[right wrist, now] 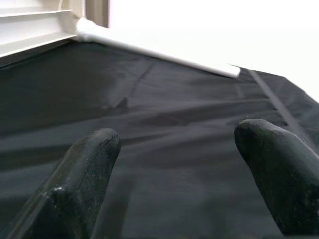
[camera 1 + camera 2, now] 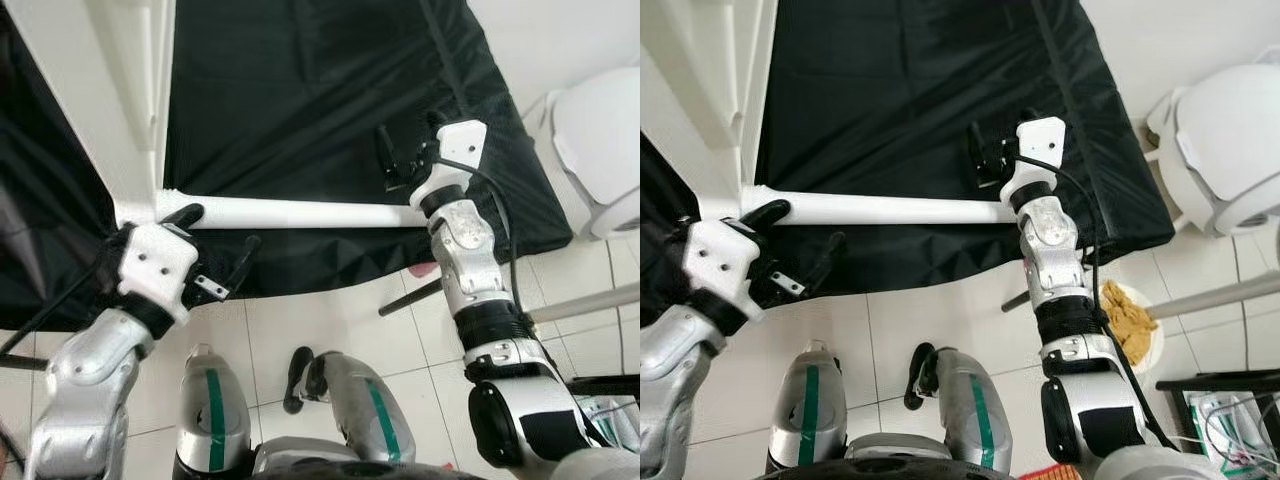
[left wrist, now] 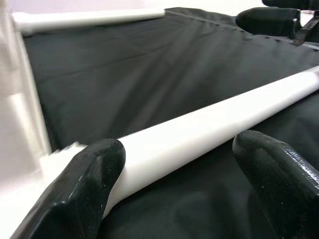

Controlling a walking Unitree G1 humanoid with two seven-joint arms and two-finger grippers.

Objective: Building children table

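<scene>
Left wrist view: left gripper [image 3: 177, 164] jaws straddle white leg [image 3: 209, 124].

No readable text, no labels, no brand names, no numbers, no signs on anything in any view
</scene>
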